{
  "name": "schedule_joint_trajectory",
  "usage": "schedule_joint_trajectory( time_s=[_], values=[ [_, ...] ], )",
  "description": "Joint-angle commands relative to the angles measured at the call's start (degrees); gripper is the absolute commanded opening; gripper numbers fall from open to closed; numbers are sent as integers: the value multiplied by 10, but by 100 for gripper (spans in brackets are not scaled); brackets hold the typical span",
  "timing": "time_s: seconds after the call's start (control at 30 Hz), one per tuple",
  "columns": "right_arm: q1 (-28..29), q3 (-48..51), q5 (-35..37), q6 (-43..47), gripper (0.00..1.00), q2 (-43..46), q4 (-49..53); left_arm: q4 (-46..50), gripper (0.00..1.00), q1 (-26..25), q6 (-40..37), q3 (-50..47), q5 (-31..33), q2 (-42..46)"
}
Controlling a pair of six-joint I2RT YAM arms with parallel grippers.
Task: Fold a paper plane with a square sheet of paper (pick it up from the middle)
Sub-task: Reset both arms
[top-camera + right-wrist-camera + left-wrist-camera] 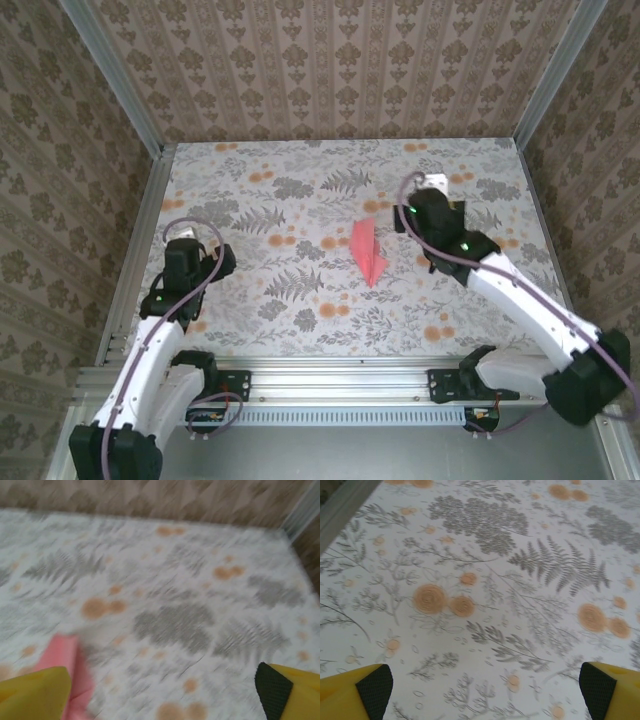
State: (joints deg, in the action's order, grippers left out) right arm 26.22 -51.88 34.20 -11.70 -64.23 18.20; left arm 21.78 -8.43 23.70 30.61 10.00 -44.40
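Pink paper is folded into a narrow dart shape, pointed end twd the near edge. It lies flat on the floral table, roughly mid-table and a bit right of centre. It sits btwn the two arms, nearer the right arm than the left arm. In the top view nothing touches it, and the right wrist is just beside it on the far-right side. Right gripper is released: yellow fingers sit at opp. edges of the wrist view, wide apart, w/ bare tabletop btwn them. The paper shows as a pink strip at lower left of that view, right next to the left-hand finger. That view is blurred, so can't tell if finger and paper touch. Left gripper is also released: black pads spread far apart, holding nothing, only table pattern under them. Left arm is over the table's left side, well apart from the paper. Patterned wallpaper walls enclose the table, w/ a metal rail along the near edge.
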Motion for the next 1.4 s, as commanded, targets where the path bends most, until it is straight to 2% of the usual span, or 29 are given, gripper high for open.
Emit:
schedule_joint_trajectory(
  time_s=[0.0, 0.07, 0.17, 0.23, 0.33, 0.43, 0.5, 0.53, 0.57, 0.63, 0.67, 0.77, 0.8, 1.37],
  values=[
    [-99, 127, -29, 104, 99, 9, -210, -52, 98, 12, -64, 14, 66, -54],
    [-156, 164, -64, 83, 100, -13, -246, -82, 98, 13, -107, 26, 91, -95],
    [-200, 178, -126, 61, 100, -60, -265, -188, 98, 17, -160, 2, 95, -134],
    [-209, 211, -166, 62, 100, -98, -361, -286, 99, 18, -180, -27, 86, -164],
    [-210, 257, -200, 80, 100, -140, -521, -382, 99, 22, -204, -42, 33, -216],
    [-220, 276, -228, 113, 100, -180, -627, -489, 99, 25, -221, -59, 3, -272],
    [-249, 276, -297, 100, 100, -218, -654, -533, 99, 29, -232, -55, -11, -313],
    [-252, 288, -310, 99, 100, -240, -691, -524, 98, 30, -242, -42, -15, -335],
    [-252, 303, -313, 100, 100, -252, -736, -516, 97, 33, -253, -27, -24, -347],
    [-252, 319, -322, 105, 100, -242, -753, -543, 97, 47, -272, -24, -50, -363],
    [-252, 321, -319, 106, 100, -249, -767, -578, 97, 56, -272, -34, -56, -370],
    [-252, 301, -275, 90, 100, -247, -726, -702, 98, 74, -261, -71, -74, -434],
    [-251, 301, -271, 88, 100, -246, -725, -669, 99, 73, -262, -66, -80, -428],
    [-250, 303, -267, 88, 100, -246, -729, -670, 100, 71, -264, -63, -82, -428]
  ],
)
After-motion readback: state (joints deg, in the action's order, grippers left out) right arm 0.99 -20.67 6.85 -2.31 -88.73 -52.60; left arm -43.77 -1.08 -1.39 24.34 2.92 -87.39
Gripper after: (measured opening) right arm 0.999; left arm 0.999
